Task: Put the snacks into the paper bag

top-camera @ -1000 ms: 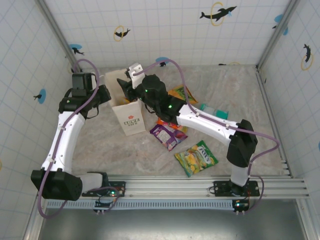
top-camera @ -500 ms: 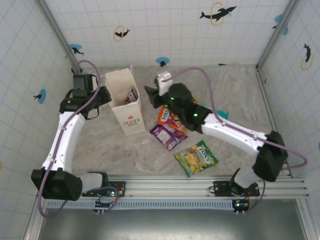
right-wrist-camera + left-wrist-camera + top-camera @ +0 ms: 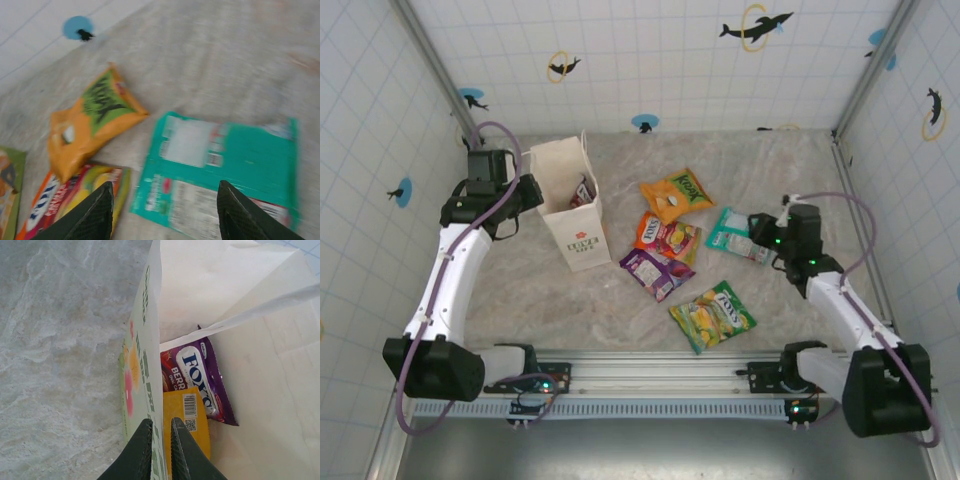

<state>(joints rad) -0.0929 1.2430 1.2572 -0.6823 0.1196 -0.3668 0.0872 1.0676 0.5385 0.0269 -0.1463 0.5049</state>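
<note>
Blurry teal packet (image 3: pixel 235 165), print prob. illegible; paper bag's (image 3: pixel 225 270) yellow packet (image 3: pixel 194 412) partly behind left claw (image 3: pixel 161 424).

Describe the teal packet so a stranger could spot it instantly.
From the upright paper bag, look right past the orange packet. The teal packet lies flat on the table just beyond. Its neighbours are orange, red-orange and green-yellow; it alone is teal.

purple packet (image 3: pixel 200 380) inside paper bag (image 3: pixel 250 300): "FOX'S", "BERR" | green-yellow packet (image 3: pixel 712 316): "FOX'S" | bag-front lettering: too small to read
</note>
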